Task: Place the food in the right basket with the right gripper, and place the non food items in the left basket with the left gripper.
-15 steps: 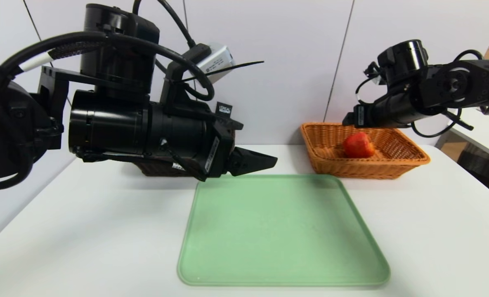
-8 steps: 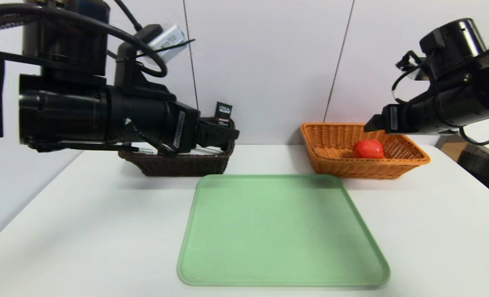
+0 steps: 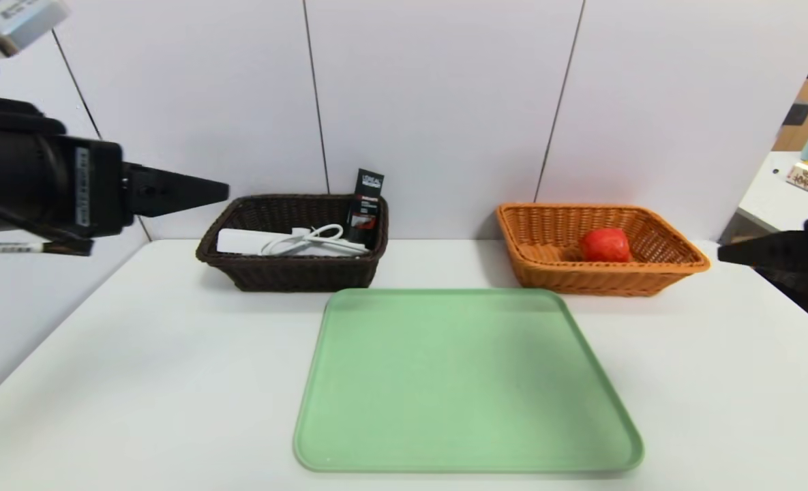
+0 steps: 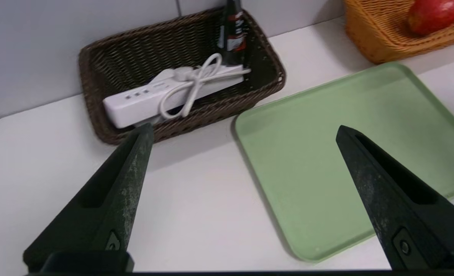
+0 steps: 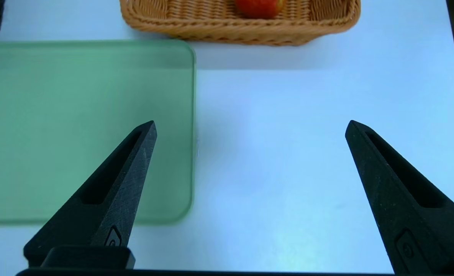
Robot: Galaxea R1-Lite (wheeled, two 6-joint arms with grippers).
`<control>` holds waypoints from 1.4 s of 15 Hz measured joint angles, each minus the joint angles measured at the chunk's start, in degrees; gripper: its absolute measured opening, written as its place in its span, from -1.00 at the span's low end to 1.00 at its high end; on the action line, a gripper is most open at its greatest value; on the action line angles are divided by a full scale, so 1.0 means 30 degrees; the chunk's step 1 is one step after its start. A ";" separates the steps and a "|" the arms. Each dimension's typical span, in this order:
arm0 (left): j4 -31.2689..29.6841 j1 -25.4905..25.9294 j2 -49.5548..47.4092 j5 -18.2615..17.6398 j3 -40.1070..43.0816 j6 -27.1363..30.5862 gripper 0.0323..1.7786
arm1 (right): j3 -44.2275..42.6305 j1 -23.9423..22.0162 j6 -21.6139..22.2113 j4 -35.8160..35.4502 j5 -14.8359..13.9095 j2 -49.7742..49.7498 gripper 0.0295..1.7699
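Claws spread apart on left gripper (image 4: 245, 128) and right gripper (image 5: 253, 124); power strip (image 4: 146, 97) sockets visible only in left wrist view.

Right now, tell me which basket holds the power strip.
The dark brown basket, on the left; the orange one holds only a red fruit.

open space lies above the green tray (image 3: 468, 382), between the two baskets' walls (image 3: 305, 276).

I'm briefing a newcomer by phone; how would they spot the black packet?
Behind the green tray sit two baskets; take the dark brown one. The black packet leans upright at one end, above the rim, unlike the white power strip lying beside it.
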 joint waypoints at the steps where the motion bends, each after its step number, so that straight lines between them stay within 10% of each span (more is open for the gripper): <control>1: 0.0549 0.0256 -0.0939 0.0577 0.0313 0.0016 0.90 | 0.0484 0.0081 0.0000 0.0301 0.0098 -0.1117 0.91; 21: 0.2434 0.8253 -1.7339 0.1451 1.3767 0.2503 0.90 | 0.7387 -0.3113 -0.1755 0.1853 0.0882 -1.4027 0.91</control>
